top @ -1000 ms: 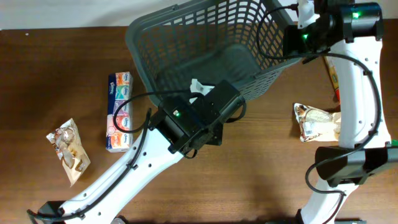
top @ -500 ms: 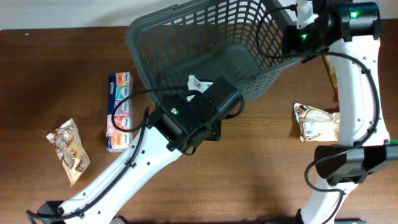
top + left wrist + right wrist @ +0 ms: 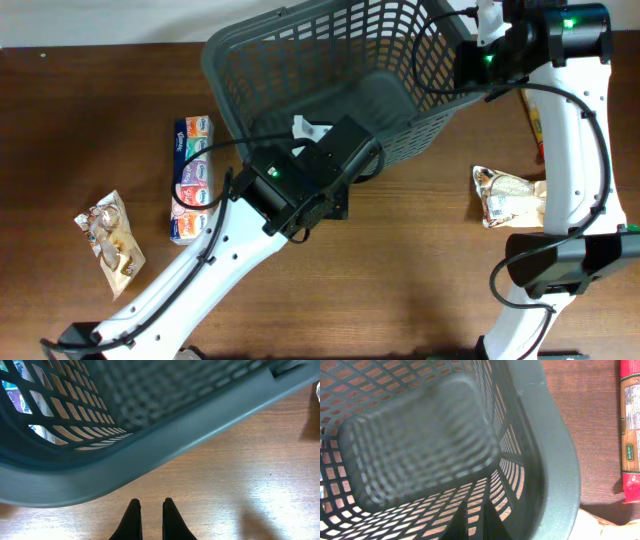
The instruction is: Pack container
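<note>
Container (image 3: 330, 85) sits top centre of table, upright, mouth facing up, long axis running left to right. Left gripper (image 3: 148, 515) at its near rim, over bare wood, fingers almost touching, holding nothing. Right gripper (image 3: 473, 520) at far-right corner, fingers inside wall; grip on lattice: cannot tell. Tissue pack (image 3: 191, 180) lies left of basket, nearest left arm; snack bag (image 3: 508, 195) nearer right.

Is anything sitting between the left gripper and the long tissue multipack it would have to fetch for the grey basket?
Nothing visible. The left gripper, nearly closed and empty, hovers over bare wooden table beside the dark grey plastic lattice basket. The long tissue multipack lies to its left with only open tabletop between.
</note>
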